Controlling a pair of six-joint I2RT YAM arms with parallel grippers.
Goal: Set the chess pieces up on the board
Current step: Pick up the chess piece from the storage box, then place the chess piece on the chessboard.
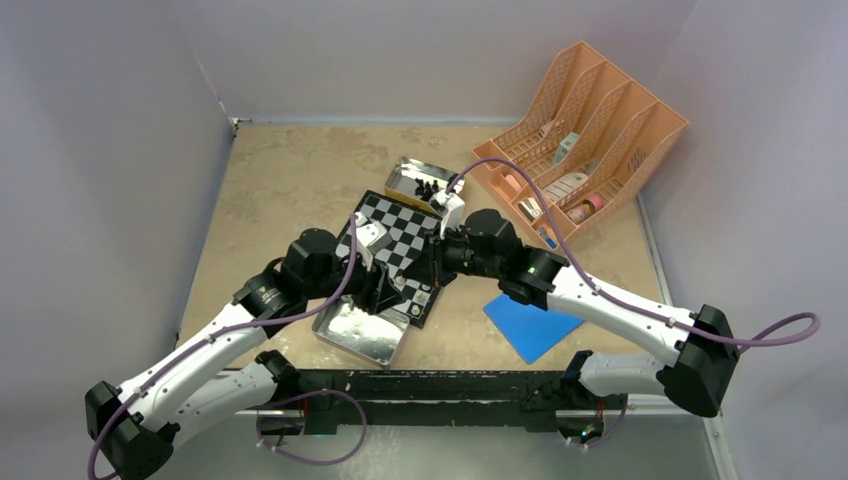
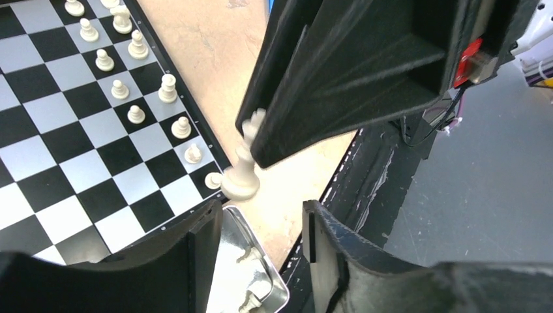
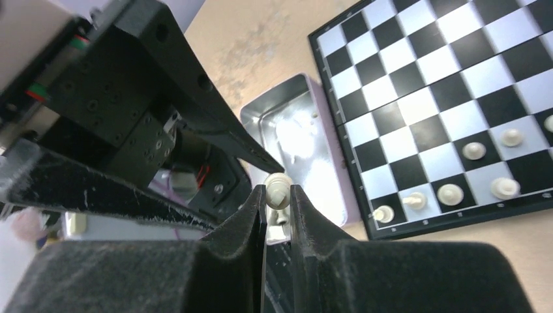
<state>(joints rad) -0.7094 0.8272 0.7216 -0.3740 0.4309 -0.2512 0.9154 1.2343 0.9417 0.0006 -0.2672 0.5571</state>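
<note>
The right pincer (image 3: 278,203) is clamped narrowly on a cream-white piece (image 3: 277,185) near its top, just off the corner of the board (image 3: 450,85). The left pincer (image 2: 261,215) is spread beneath, gripping nothing. The piece is best kept upright and lowered squarely onto a free edge square, so that the neighbouring pieces (image 3: 450,193) are not knocked.

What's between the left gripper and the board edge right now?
Left wrist view: one white chess piece, pinched by the right gripper, hangs between the open left gripper and the board.

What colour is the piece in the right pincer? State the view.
Cream-white piece, held by the right pincer; clearest in the right wrist view.
</note>
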